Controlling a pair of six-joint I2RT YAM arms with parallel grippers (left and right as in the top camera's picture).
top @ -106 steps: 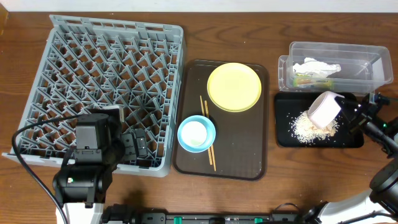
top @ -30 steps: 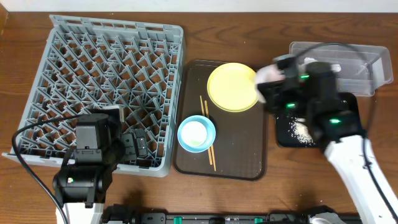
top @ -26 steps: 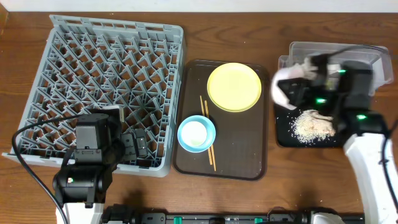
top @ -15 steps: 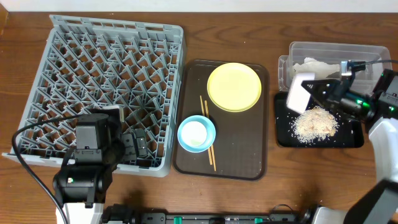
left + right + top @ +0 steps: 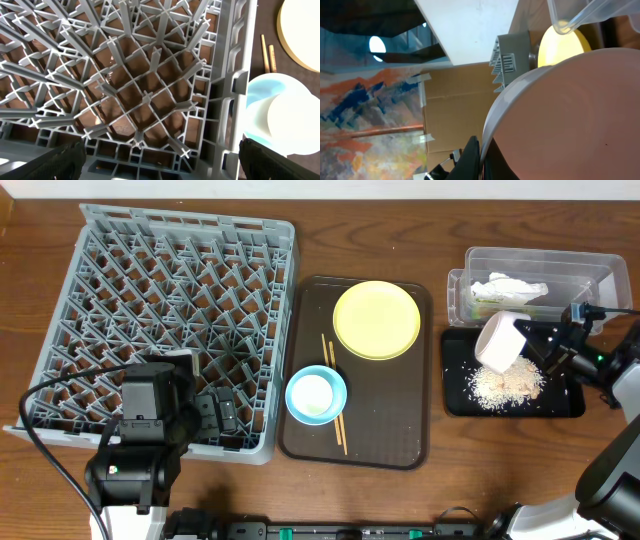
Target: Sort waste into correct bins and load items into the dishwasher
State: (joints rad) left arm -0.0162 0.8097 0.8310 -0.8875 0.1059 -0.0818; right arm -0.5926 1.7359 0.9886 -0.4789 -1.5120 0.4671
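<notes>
A: Cream-white bowl [image 5: 500, 341] sits clamped in our right end effector [image 5: 530, 353], tilted over the black tray [image 5: 563, 406] at right of frame, just above the rice heap [image 5: 505, 384].
B: Dish rack [image 5: 180, 300] is far left across the surface. Our left end effector [image 5: 215, 417] hovers there, spread wide and empty, so it's nearer.

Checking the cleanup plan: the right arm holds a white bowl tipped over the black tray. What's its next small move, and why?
Probably level the bowl and start carrying it left toward the dish rack: the right gripper is shut on its rim, rice lies heaped on the black tray, and no grains show on the bowl.
</notes>
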